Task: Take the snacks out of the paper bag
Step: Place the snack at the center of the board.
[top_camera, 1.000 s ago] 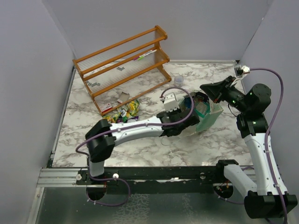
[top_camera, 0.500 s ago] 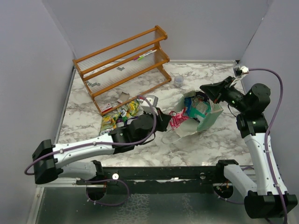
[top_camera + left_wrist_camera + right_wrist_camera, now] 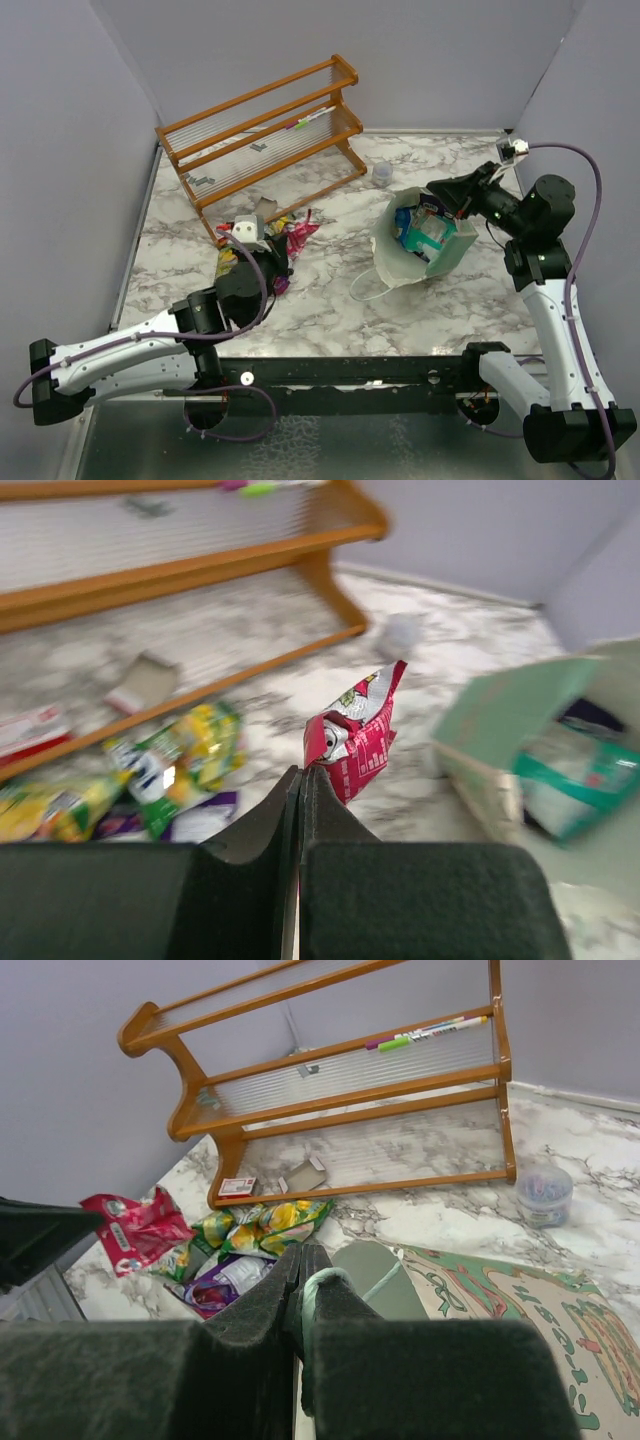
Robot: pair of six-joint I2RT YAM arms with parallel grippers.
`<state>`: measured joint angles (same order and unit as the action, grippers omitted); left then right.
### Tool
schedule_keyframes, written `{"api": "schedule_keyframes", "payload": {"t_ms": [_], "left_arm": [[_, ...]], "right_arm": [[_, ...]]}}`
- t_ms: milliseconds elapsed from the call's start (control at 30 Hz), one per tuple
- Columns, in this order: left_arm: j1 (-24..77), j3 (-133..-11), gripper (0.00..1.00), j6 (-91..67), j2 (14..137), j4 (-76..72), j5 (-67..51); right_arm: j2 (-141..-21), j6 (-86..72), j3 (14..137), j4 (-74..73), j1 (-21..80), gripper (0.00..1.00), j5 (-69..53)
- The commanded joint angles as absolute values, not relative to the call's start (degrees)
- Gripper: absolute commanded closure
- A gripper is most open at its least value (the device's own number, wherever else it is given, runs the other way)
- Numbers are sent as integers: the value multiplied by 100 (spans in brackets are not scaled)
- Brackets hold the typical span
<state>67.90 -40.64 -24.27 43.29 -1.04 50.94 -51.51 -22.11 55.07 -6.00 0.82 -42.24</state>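
Observation:
The mint-green paper bag [image 3: 392, 258] stands right of centre, mouth open to the left. My right gripper [image 3: 443, 193] is shut on one of its string handles; the cord shows between the fingers in the right wrist view [image 3: 305, 1260]. A teal packet [image 3: 424, 233] and a dark blue wrapper [image 3: 431, 210] lie inside. My left gripper [image 3: 281, 243] is shut on a pink-red packet [image 3: 298, 231], held above the table beside the snack pile [image 3: 245, 258]. In the left wrist view the packet [image 3: 356, 742] sticks out of the closed fingertips [image 3: 301, 773]. Green-yellow packets [image 3: 185, 750] and a purple packet [image 3: 203, 816] lie below.
A wooden rack [image 3: 262, 130] stands at the back left, with markers on its shelf and small cards [image 3: 228, 228] at its foot. A small grey cup [image 3: 382, 173] sits behind the bag. The bag's other white string handle [image 3: 362, 290] trails on the marble.
My left arm has pulled back out of the bag to the left, carrying the pink-red packet over to the snack pile. The right gripper has kept hold of the bag's handle.

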Motion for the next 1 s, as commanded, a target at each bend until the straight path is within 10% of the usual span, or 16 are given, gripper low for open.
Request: {"api": "schedule_keyframes", "payload": {"t_ms": [0, 533, 800, 967], "left_arm": [[6463, -3705, 100, -4534, 4418, 2135, 7154], [4081, -2277, 100, -4723, 4545, 841, 4232], [4051, -3272, 38, -5077, 3985, 1884, 4360], [4046, -3134, 29, -4209, 3228, 273, 3323]], "right_arm": [[-5196, -2127, 5704, -492, 123, 98, -4134], [-5124, -2154, 5695, -564, 123, 98, -4233], [-5133, -2163, 5649, -522, 123, 98, -4240], [-5137, -2199, 5582, -417, 123, 98, -4350]]}}
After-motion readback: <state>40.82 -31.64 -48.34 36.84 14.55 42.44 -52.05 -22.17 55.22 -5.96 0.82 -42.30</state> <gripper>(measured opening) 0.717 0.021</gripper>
